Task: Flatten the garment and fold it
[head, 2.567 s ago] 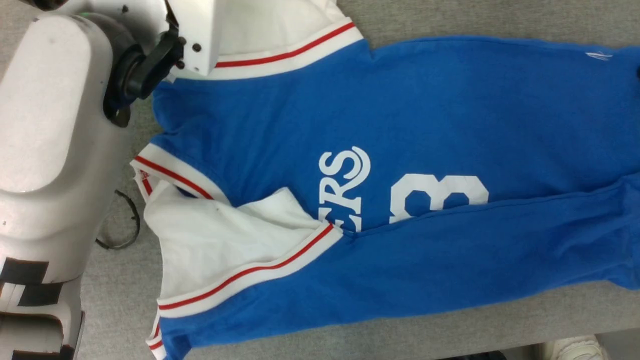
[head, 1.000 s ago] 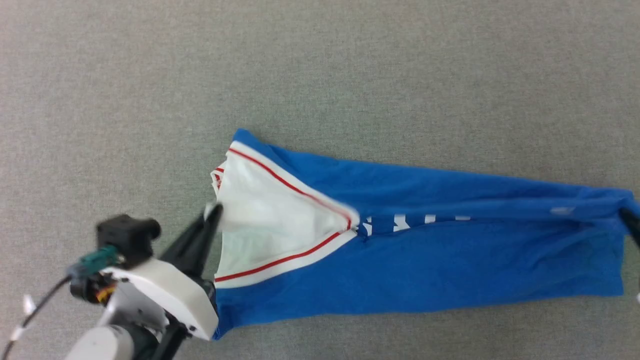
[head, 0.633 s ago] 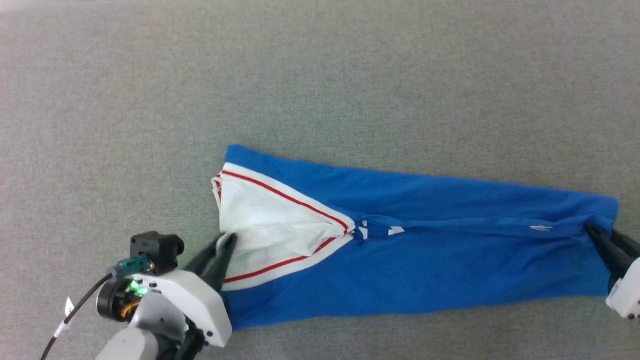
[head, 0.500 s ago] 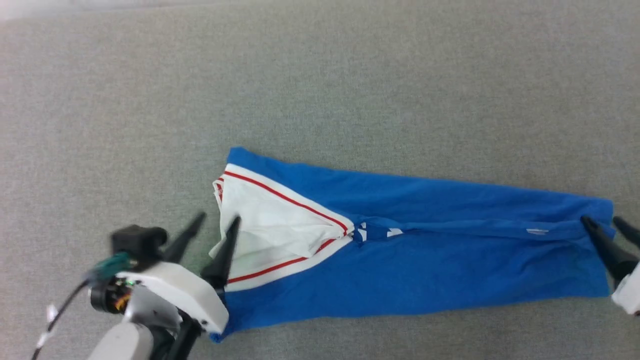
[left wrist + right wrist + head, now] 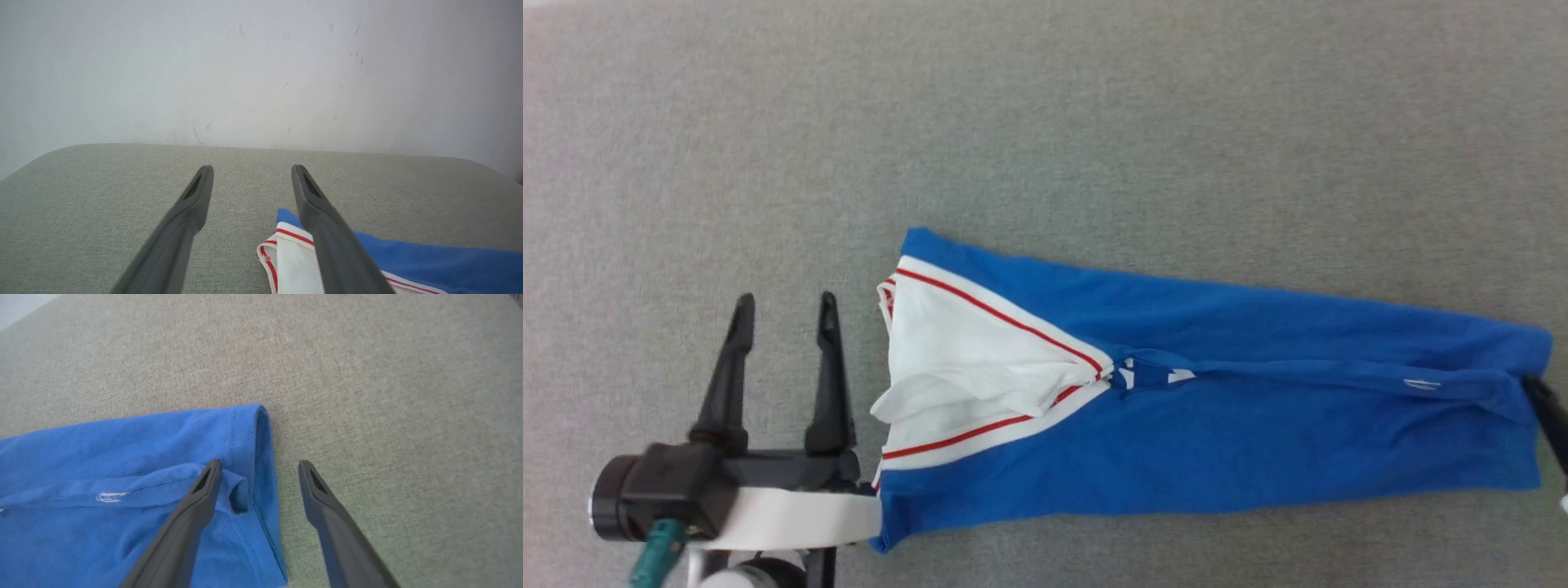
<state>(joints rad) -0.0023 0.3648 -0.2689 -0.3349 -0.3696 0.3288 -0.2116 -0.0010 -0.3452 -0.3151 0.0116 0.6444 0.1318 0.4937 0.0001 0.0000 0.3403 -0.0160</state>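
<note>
garment (image 5: 1217, 441) lies lengthwise-folded | left hand (image 5: 785, 298) open, empty, beside white sleeve (image 5: 964, 351) | right hand (image 5: 260, 464) open, empty, at hem (image 5: 242, 433) | tip: smooth bunched sleeve before crosswise fold

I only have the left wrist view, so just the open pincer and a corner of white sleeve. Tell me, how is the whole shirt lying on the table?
Observer: In the head view, the royal-blue jersey T-shirt with white sleeves is folded lengthwise into a long narrow band, with a fold edge running along its middle.
Operator: And the other arm?
Observer: The right pincer is open at the hem end. One finger is over the blue cloth and the other over the grey fabric tabletop. It grips nothing.
Operator: Is the print showing?
Observer: Only slivers of white lettering peek out at the middle fold, beside the sleeve.
</note>
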